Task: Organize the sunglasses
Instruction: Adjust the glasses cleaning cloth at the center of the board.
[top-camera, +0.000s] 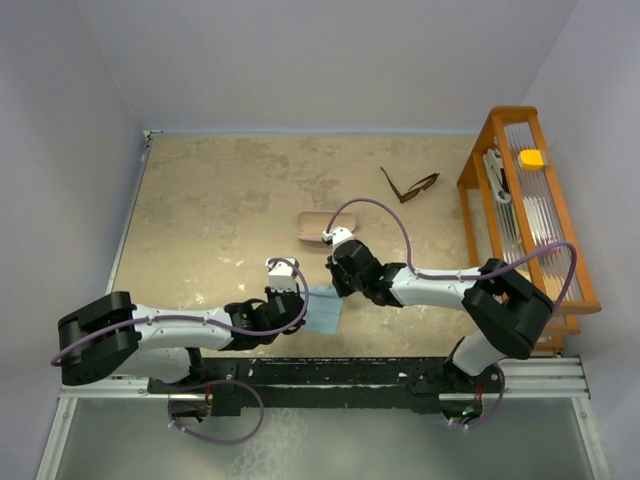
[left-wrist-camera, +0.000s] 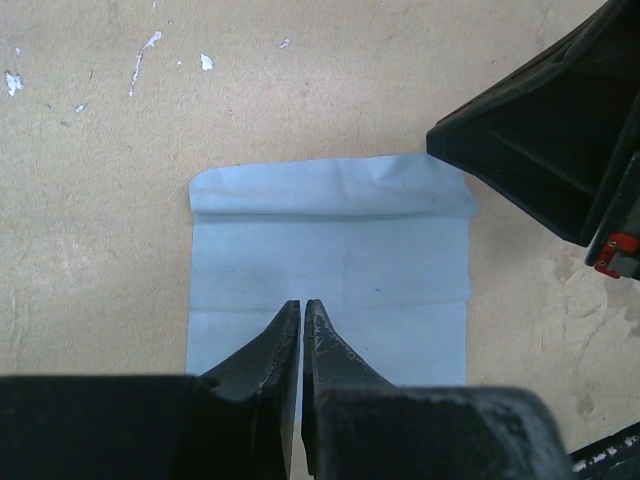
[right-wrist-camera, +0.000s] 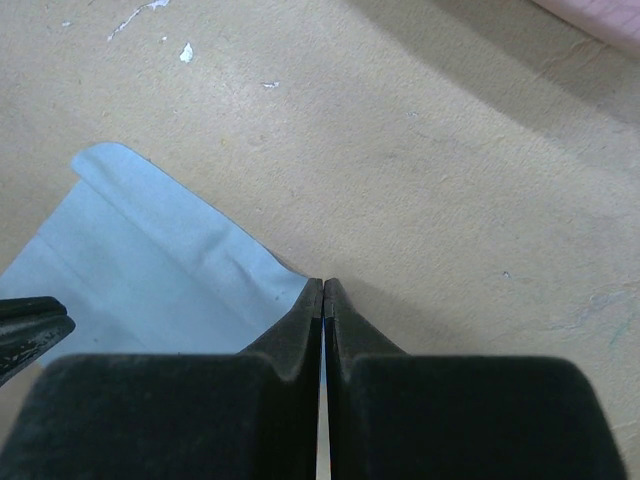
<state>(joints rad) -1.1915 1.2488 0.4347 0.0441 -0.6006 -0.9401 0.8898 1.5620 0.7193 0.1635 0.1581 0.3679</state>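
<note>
Left end effector (left-wrist-camera: 302, 308), closed tight, hangs over the blue cloth (left-wrist-camera: 340, 250); right end effector (right-wrist-camera: 323, 288), closed too, meets its edge. The sunglasses (top-camera: 408, 187) lie well apart on bare bench (top-camera: 220, 200), near the wooden rack (top-camera: 515, 112).

Light blue square cloth (top-camera: 325, 312) up front on the tan tabletop (top-camera: 220, 200), pink oblong case (top-camera: 316, 227) just behind it, dark thin-framed sunglasses (top-camera: 410, 187) farther back right, near the orange wooden rack (top-camera: 512, 113).

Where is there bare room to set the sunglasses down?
Bare: far-left table, between the left wall and pink case. Crowded: near centre, left arm and right arm at the blue cloth; right side, sunglasses by the rack.
</note>
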